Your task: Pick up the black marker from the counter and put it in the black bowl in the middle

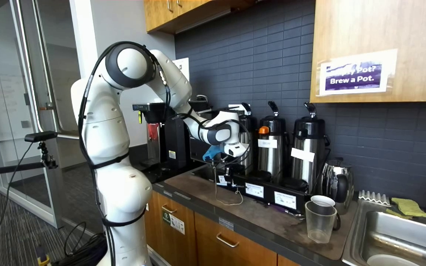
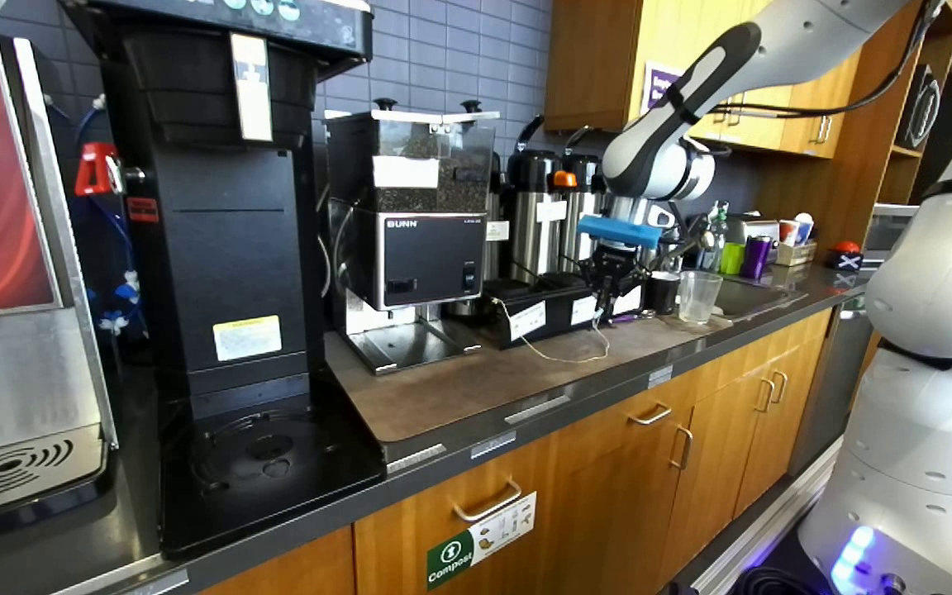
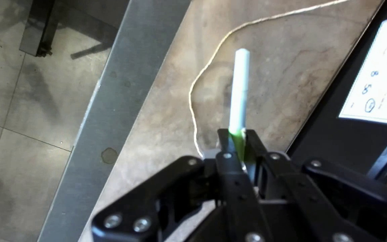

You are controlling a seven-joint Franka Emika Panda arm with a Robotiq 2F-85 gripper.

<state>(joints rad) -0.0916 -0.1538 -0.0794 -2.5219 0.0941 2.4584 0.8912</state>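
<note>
My hand point(image 3: 237, 134) was drawn narrow, gripping the marker point(image 3: 240, 87) by its green part, with the pale remainder reaching to twelve o'clock in the wrist view. I held it over the brown mat point(image 3: 274, 101); whether it touched there I couldn't tell. Just beside my hand a string point(image 3: 191, 94) showed, bulging toward ten o'clock and leaving the view past one. The grey edge of the counter point(image 3: 139, 67) ran by at ten, and the black rack point(image 3: 324, 144) stood at three, with a white label point(image 3: 375, 84) on it.

In an exterior view, reckoned from my hand, the black bowl point(image 1: 261, 176) sat at three o'clock, before the middle flask point(image 1: 270, 159), which rose at two. The clear jug point(image 1: 318, 229) was at four, overlapping a cup point(image 1: 324, 198) behind it, with the sink point(image 1: 354, 236) farther out the same way. In an exterior view a grinder point(image 2: 430, 264) stood at nine o'clock, the brewer point(image 2: 245, 273) beyond it. Far below, the floor point(image 3: 29, 161) showed at nine in the wrist view.
</note>
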